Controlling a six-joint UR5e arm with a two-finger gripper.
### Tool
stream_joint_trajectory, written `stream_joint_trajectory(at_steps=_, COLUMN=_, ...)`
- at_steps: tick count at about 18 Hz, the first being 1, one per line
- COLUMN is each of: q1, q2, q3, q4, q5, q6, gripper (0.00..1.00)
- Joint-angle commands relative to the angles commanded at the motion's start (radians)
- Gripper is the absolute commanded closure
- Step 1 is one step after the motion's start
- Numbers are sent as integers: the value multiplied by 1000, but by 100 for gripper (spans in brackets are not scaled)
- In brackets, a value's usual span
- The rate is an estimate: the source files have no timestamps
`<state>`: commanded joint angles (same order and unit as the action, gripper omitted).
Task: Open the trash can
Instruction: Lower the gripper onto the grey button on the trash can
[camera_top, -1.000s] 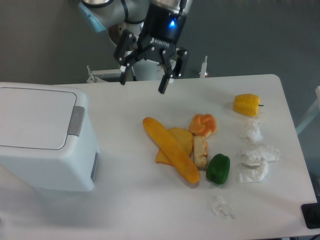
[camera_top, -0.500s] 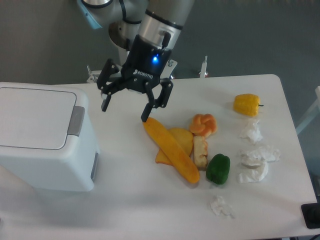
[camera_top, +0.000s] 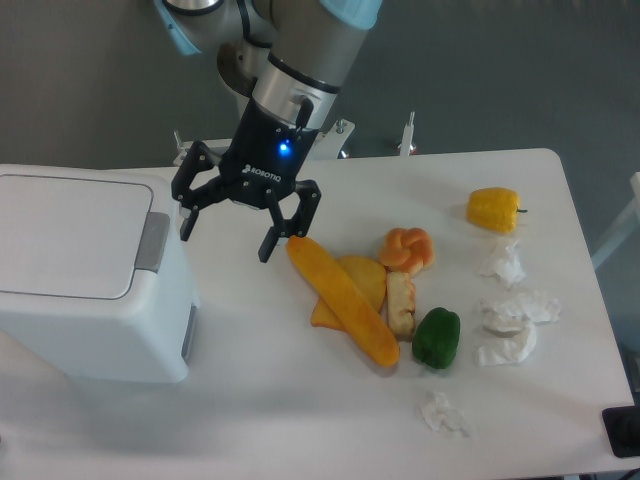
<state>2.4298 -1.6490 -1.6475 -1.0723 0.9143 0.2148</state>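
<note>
Large white boxy plastic trash can (camera_top: 85, 275) sits at the left end of the white table (camera_top: 300, 420), flat lid down and shut. Grey rectangular push tab (camera_top: 153, 242) on its right edge, facing the vegetables.

Black two-finger gripper (camera_top: 226, 233) hangs just right of the trash can, above the tabletop, fingers spread wide apart, holding nothing. Left fingertip near the tab but apart from it; right fingertip close to the tip of the long orange-yellow squash-like vegetable (camera_top: 341, 297).

Step in hand, as I judge it: reaching for the tab. To do it well, bring one fingertip squarely over the tab and press straight down. Keep the far finger clear of the long vegetable right of the trash can. Whether closing the fingers first would help, cannot tell.
</note>
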Motion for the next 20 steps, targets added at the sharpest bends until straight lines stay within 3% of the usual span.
stream_joint_trajectory(at_steps=20, q1=-26, q2=-14, q3=-38, q4=5, q5=0, q6=8, gripper=0)
